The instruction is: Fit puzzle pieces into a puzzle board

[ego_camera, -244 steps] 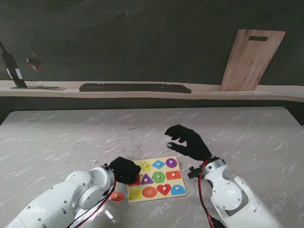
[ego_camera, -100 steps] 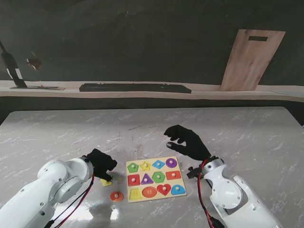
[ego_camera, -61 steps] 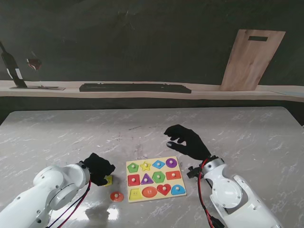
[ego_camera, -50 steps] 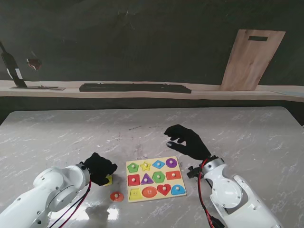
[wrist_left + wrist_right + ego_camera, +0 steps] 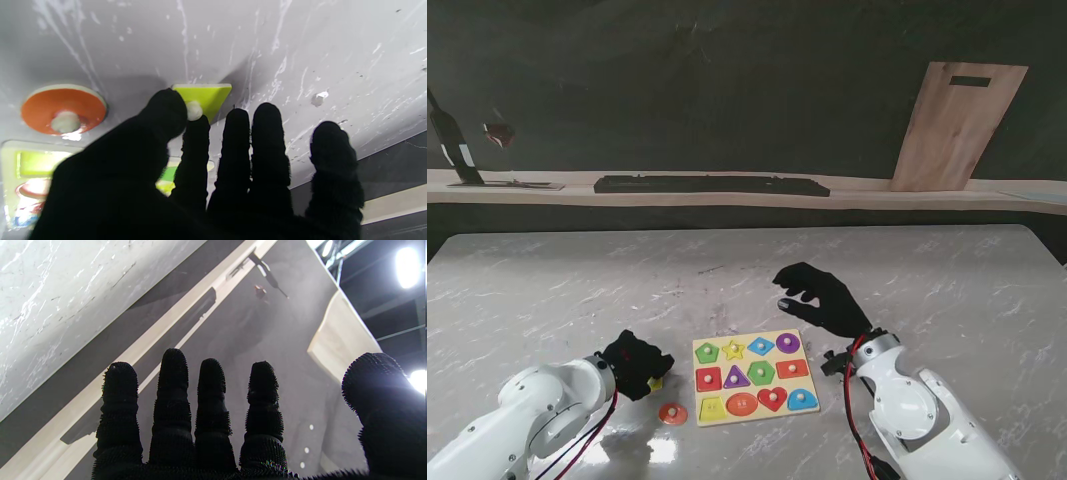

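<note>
Marble table (image 5: 577,280), dark backdrop, left hand (image 5: 639,364) around yellow piece's knob, right hand (image 5: 822,298) spread empty

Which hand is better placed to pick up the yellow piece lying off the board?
The left hand: its thumb and index fingertips already flank the knob of the yellow piece. The right hand hovers open, beyond the puzzle board.

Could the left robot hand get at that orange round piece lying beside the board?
Probably yes. The orange round piece lies bare on the table close beside the left robot hand, though its fingers are busy at the yellow piece.
</note>
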